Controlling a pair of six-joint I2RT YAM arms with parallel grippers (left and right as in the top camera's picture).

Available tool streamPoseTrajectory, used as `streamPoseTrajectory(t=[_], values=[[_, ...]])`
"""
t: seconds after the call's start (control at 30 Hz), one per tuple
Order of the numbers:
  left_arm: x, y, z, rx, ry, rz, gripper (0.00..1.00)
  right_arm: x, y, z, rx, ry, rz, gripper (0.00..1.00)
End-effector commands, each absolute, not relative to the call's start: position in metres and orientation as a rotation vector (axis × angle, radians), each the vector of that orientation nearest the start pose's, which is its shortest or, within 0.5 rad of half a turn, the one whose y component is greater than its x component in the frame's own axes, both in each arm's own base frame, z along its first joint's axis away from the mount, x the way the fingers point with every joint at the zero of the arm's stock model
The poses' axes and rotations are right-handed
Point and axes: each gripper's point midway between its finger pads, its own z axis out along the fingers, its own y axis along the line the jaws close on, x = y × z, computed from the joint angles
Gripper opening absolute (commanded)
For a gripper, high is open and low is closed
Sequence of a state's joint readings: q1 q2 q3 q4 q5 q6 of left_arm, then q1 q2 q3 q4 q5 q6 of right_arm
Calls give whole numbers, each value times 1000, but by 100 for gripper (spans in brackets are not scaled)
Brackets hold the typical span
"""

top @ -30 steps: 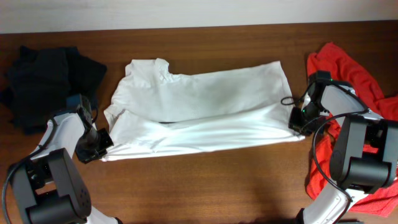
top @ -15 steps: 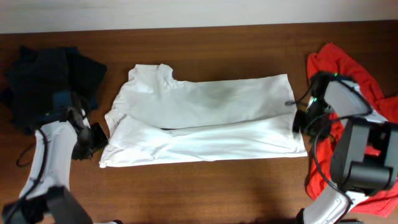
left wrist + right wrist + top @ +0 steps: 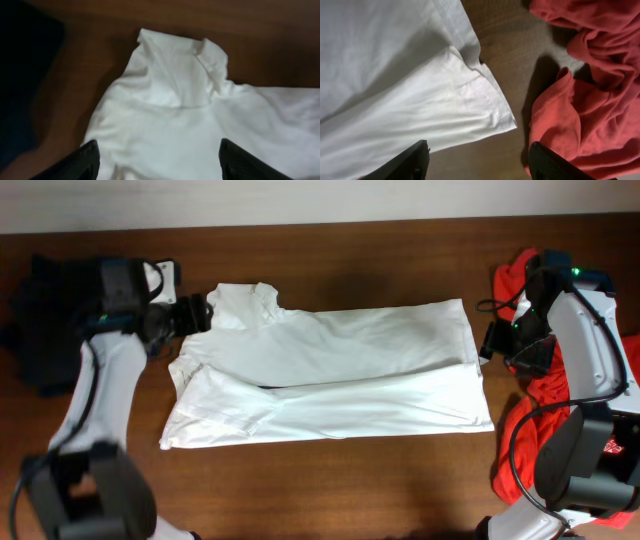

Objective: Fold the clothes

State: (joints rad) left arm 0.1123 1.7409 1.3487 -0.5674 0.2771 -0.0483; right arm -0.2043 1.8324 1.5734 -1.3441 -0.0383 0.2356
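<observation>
Both arms have lifted off the shirt's near edge since a second ago, the left one swinging from the near-left corner up to the collar end. Left gripper hangs with its fingers spread wide and nothing held, just beside the collar and sleeve. From there the white T-shirt runs away to the right, its long axis lying across the table, already doubled lengthwise. Right gripper, also wide and empty, sits at the hem end, between the hem and the red shirt. Judging by this, each arm is nearer its own end, so an end-to-end fold suits either.
</observation>
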Motion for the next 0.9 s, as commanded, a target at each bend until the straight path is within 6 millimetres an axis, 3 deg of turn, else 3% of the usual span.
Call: streamPoseTrajectory(t=[0.0, 0.13, 0.23, 0.53, 0.67, 0.77, 0.87], values=[[491, -2, 116, -51, 2520, -375, 76, 326, -61, 119, 709, 3098, 71, 67], [528, -8, 88, -57, 2530, -459, 76, 325, -61, 119, 711, 3101, 71, 67], [544, -7, 70, -108, 2523, -480, 76, 325, -61, 119, 711, 3101, 71, 67], [562, -5, 42, -159, 2490, -494, 75, 325, -61, 119, 711, 3101, 71, 67], [559, -11, 24, -158, 2527, -503, 56, 325, -61, 119, 712, 3102, 71, 67], [559, -13, 23, -154, 2527, -504, 22, 325, -61, 119, 712, 3101, 71, 66], [564, -12, 29, -150, 2511, -504, 9, 327, -61, 119, 708, 3092, 71, 67]])
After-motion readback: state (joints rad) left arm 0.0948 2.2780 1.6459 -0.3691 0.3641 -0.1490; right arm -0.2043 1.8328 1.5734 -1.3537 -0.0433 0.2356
